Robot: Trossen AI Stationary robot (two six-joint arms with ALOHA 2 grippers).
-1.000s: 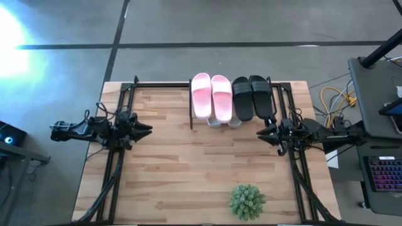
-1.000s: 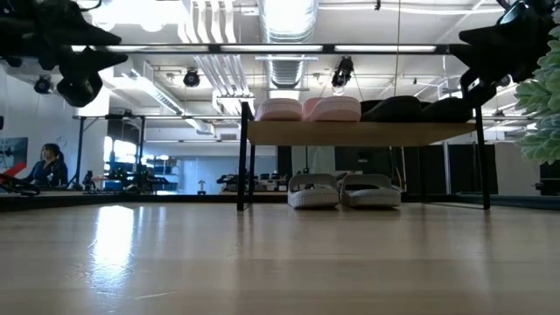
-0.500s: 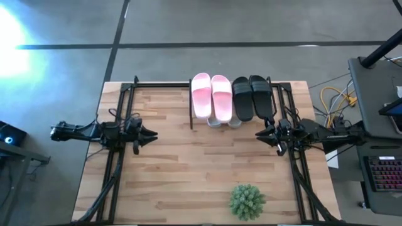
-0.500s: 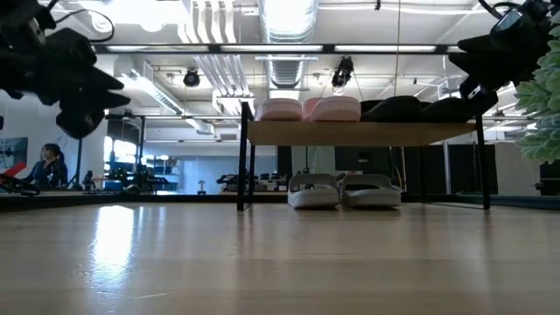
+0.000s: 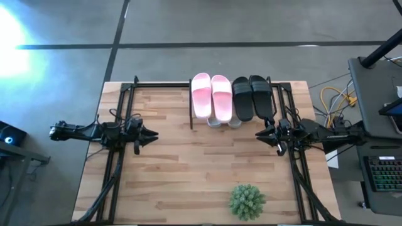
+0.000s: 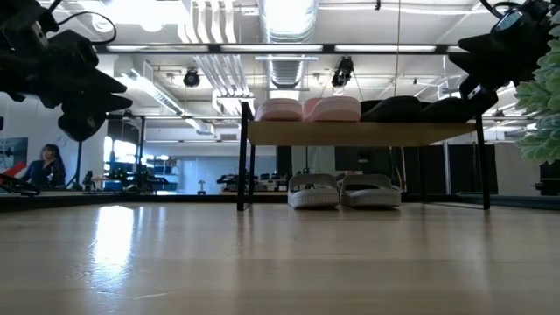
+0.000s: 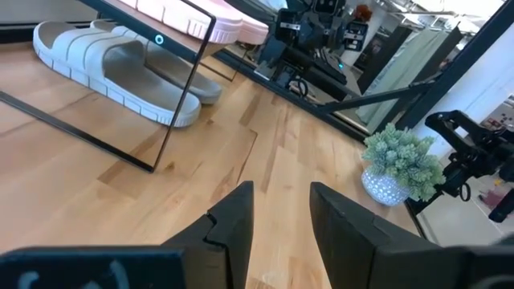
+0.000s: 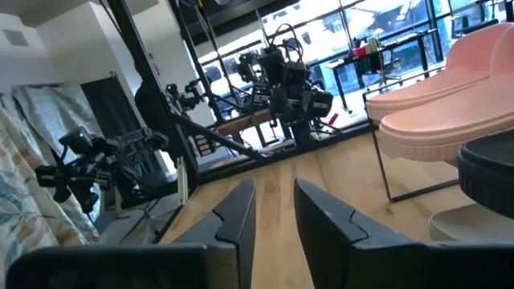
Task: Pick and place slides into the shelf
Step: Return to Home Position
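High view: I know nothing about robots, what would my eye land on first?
The shoes: pink slides and black slides sit side by side on top of the shelf at one edge of the table, with light grey-white slides on the tabletop underneath. Then the two dark arms, left gripper and right gripper, open and empty, facing each other from the sides. A small green plant stands near the opposite edge.

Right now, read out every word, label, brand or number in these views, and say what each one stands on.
No text can be read in any view.
No brand shows on the pale pink slide sandals, the black slide sandals or the grey-white slide sandals.
No label shows on the wooden-topped, black-framed shelf.
Key legends on the backlit keyboard beside the table are too small to read.
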